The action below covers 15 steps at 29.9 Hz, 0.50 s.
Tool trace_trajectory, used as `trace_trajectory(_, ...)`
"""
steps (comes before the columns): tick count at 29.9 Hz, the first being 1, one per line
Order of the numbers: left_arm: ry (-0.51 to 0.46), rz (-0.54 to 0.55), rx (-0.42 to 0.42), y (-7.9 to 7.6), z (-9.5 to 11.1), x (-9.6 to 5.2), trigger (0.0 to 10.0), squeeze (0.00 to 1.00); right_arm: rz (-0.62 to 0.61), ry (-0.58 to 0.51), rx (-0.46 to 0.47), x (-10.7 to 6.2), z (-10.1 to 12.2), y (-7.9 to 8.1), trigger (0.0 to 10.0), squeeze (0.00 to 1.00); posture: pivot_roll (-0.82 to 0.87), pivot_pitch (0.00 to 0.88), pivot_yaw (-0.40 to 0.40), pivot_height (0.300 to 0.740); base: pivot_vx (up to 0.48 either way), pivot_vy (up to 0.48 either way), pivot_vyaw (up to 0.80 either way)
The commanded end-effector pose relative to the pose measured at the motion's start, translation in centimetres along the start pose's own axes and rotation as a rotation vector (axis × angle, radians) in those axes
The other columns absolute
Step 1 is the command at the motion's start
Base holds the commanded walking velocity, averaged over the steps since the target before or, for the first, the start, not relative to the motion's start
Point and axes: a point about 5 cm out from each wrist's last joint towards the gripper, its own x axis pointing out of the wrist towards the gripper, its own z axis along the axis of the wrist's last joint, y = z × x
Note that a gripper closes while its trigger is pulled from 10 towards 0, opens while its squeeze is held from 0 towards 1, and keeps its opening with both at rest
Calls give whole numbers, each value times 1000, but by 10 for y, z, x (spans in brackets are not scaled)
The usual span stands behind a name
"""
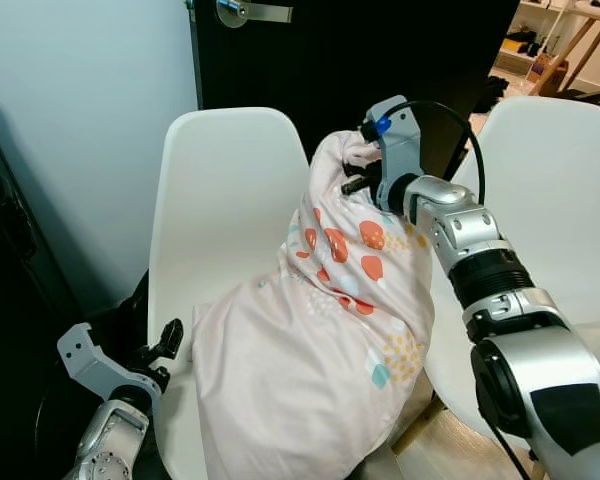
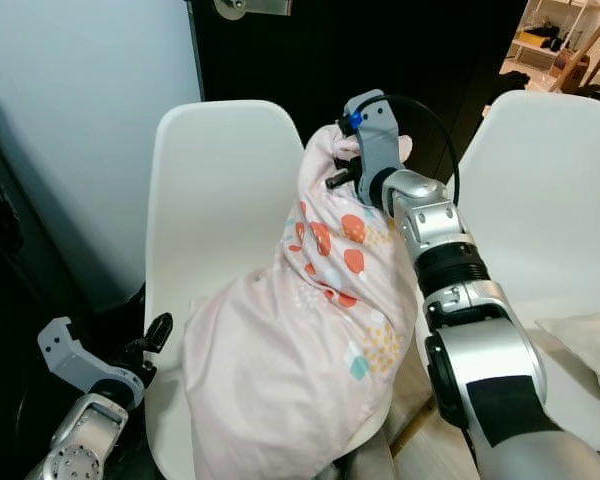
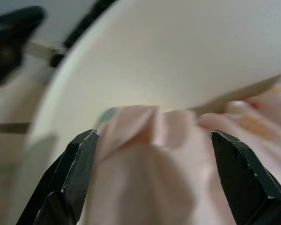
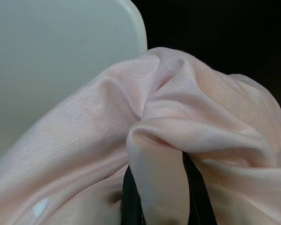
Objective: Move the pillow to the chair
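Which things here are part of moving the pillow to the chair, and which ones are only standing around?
Part of the job:
- pillow, pink, lying on the seat
- white chair under it
- right gripper, shut on the pillow's top corner
- left gripper, open by the pillow's lower corner

Only standing around:
- second white chair
- black door
- pale wall
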Motion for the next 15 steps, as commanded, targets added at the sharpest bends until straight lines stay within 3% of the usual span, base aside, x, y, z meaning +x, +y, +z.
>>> trace_trajectory(1, 7, -88, -66, -9, -5, 4, 10000, 0, 34, 27, 8, 3, -7, 7, 10000, 0, -17, 0, -104, 455, 0, 0, 0)
trace_trajectory(5, 29, -146, -103, -13, -8, 4, 10000, 0, 44, 4, 17, 2, -3, 8, 10000, 0, -23, 0, -101, 446, 0, 0, 0)
trace_trajectory(8, 134, -212, -193, -14, -23, 4, 10000, 0, 48, -34, 30, 2, 7, 7, 10000, 0, -25, 0, -99, 446, 0, 0, 0)
trace_trajectory(15, 193, -153, -271, -3, -36, 3, 10000, 0, 53, -53, 35, 2, 13, 8, 10000, 0, -29, 0, -101, 446, 0, 0, 0)
